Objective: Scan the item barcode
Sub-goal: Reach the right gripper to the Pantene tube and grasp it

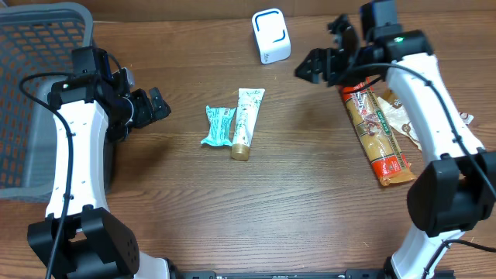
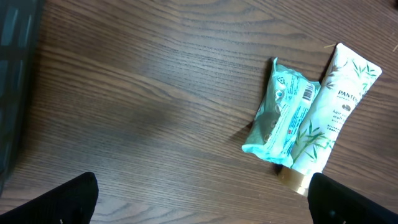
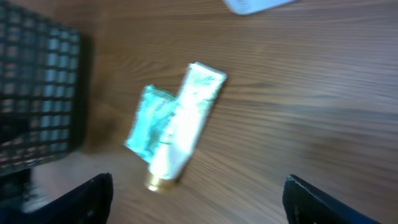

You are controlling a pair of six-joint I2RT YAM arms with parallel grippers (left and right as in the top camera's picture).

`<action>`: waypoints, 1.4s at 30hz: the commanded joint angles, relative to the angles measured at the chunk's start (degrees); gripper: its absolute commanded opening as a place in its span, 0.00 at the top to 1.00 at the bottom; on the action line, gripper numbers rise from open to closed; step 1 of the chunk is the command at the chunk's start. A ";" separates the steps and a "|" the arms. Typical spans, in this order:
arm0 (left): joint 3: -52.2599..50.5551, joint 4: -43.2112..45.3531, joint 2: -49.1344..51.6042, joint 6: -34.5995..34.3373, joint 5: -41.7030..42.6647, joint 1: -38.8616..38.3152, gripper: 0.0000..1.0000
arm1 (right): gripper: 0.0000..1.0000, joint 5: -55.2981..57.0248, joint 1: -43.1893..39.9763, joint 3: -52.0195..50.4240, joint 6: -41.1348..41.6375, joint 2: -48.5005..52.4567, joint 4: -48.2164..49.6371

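The right gripper (image 1: 318, 66) hangs over the table with its two fingers spread wide and nothing between them. The left gripper (image 1: 151, 105) is spread wide too, and it is empty.

Both wrist cameras see the crinkly teal plastic packet (image 2: 283, 112) and the white squeezy tube with a gold cap (image 2: 329, 118). They lie touching, side by side, in the middle of the table.

That is where trouble could start. A grab at one might push or catch the other. The packet is thin and flat, so fingers could slip off it. Its stripes face up now. If they get turned away from the small white scanner box with a blue ring (image 1: 270, 36), I think it will not read them.

The brown wooden table (image 1: 310, 217) also holds a long red and tan food bag (image 1: 376, 136) by the right arm. A grey plastic basket (image 1: 31, 46) sits at the left edge. Almost none of the room shows.
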 commanded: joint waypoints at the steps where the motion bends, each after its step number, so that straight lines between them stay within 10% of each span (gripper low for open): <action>1: 0.87 0.02 0.31 1.07 -0.13 -0.39 0.00 | 0.13 -1.07 5.90 -5.07 11.19 1.73 4.76; 32: 0.87 0.02 0.31 1.09 -0.11 -0.39 0.01 | 0.10 0.90 16.92 -8.13 23.91 26.05 29.97; 42: 0.85 0.02 0.31 1.09 -0.13 -0.39 0.00 | 0.75 -0.20 17.44 -8.07 25.92 28.30 30.03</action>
